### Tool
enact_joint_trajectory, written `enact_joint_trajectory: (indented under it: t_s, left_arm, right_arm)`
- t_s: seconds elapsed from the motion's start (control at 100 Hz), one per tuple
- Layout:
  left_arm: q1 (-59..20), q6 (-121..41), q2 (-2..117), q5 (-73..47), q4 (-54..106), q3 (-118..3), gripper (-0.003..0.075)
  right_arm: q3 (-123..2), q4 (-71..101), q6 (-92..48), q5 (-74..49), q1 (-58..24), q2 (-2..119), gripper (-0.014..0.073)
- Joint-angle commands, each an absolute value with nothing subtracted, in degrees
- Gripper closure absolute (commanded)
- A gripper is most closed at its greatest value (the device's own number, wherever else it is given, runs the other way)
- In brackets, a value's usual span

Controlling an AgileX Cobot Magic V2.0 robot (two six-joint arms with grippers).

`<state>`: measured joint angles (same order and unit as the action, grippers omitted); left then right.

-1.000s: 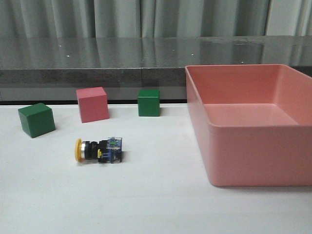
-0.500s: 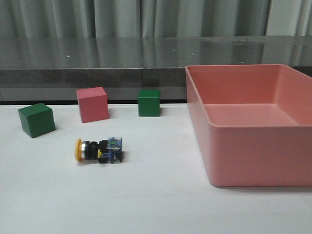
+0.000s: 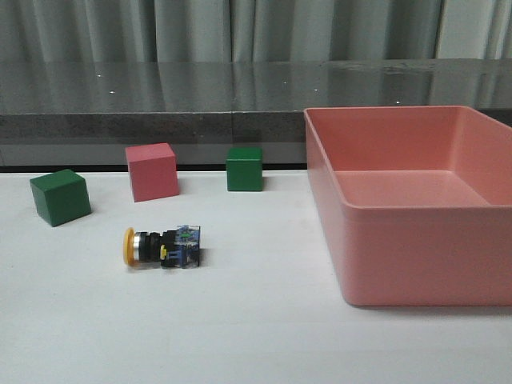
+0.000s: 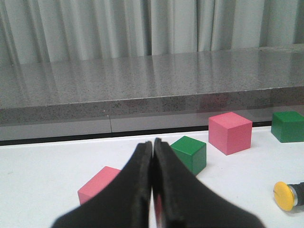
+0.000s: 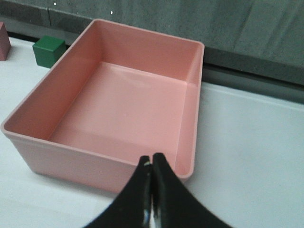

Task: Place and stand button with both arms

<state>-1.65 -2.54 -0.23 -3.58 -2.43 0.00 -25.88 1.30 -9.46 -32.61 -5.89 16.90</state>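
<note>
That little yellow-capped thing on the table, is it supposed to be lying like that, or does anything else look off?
The button lies tipped on its side, yellow cap pointing left, not standing on its base. The cubes and pink bin sit upright and look undamaged.

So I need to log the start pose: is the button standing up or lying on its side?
Lying on its side. In the front view the button rests lengthwise on the table, yellow cap facing left, blue-clear base pointing right.

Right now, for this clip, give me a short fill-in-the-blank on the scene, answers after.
1. The button lies on its ____.
2. The pink bin holds ____.
3. Both the left gripper and the right gripper are ____.
4. The button's yellow cap points to the robot's ____.
Answers: side; nothing; shut; left.
</note>
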Motion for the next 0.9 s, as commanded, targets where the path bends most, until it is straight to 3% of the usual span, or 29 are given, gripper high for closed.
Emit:
enact_joint_trajectory:
  t_s: [0.0, 0.17, 0.44, 0.67, 0.89]
  left_arm:
    - [-1.5, -2.1, -2.0, 1.0, -1.9, 2.6, 0.074]
    - [-1.5, -2.1, -2.0, 1.2, -1.8, 2.6, 0.074]
    - [-1.5, -2.0, -2.0, 13.0, 6.1, 0.4, 0.074]
    - [-1.5, -2.0, 2.3, 9.1, 6.1, -12.6, 0.074]
    - [-1.5, -2.0, 17.9, 0.8, 6.1, -29.3, 0.074]
  right_arm:
    - [-26.2, 1.1, -9.3, -25.6, -5.4, 15.3, 0.0707]
    - [-25.9, 1.1, -9.3, -25.2, -5.4, 15.1, 0.0707]
    - [-25.9, 1.1, -9.3, -25.2, -5.4, 15.1, 0.0707]
    - [-25.9, 1.1, -9.3, -25.2, -5.4, 15.1, 0.0707]
    - [-25.9, 1.1, -9.3, -25.2, -5.4, 15.1, 0.0707]
